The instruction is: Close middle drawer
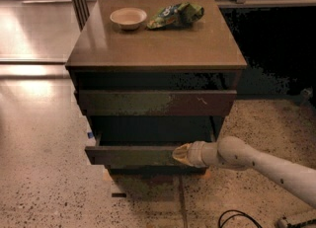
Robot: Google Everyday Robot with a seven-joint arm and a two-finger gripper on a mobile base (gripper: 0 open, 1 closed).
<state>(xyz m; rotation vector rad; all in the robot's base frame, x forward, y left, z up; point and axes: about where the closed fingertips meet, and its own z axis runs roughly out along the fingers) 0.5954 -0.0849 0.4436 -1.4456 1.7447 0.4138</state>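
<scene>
Nearest the camera, below and to the right of the gripper, a dark cable (236,218) lies looped on the speckled floor (44,182). The pale arm (266,165) comes in from the lower right and ends in the gripper (180,154), whose yellowish tips are drawn together to a narrow point, holding nothing. That point sits against the front panel of the middle drawer (129,155), right of the panel's centre; contact looks made, though a thin gap cannot be ruled out. The middle drawer stands pulled out, most of its front extending left of the gripper and its open box running back behind it. Above and behind the gripper is the taller scratched drawer front (155,102), set further in. Higher and farther back, the cabinet top (158,49) carries a small bowl (128,18) and a green snack bag (175,15). Judgement: the pushing step is in hand and the drawer is not yet home. The next move calls for a straight, level push into the cabinet, keeping the tip from sliding off the low panel.
</scene>
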